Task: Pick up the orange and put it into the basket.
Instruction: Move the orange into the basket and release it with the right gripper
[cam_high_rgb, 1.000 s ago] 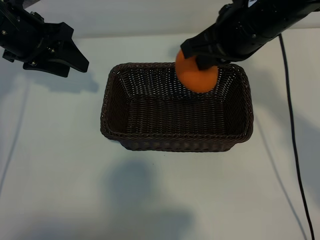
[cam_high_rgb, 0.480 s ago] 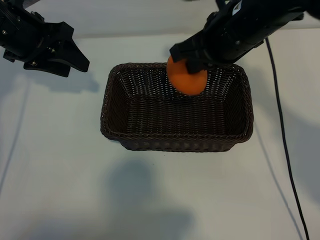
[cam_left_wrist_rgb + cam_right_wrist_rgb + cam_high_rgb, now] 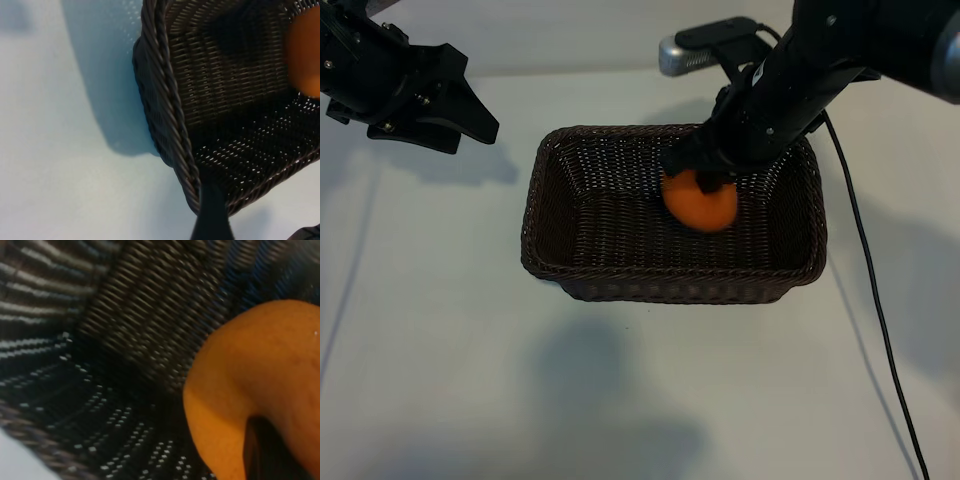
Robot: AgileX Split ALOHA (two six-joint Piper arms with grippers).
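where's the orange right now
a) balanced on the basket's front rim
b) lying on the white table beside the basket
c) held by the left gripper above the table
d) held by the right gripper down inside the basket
d: the right gripper is clamped on the orange down between the walls of the basket, while the left gripper hangs empty off to the side.

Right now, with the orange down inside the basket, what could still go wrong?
The right tool grips the orange from above; whether it touches the floor is unclear, so a release might let it drop and roll. The arm hangs close to the basket far rim, so lifting out could snag the wicker.
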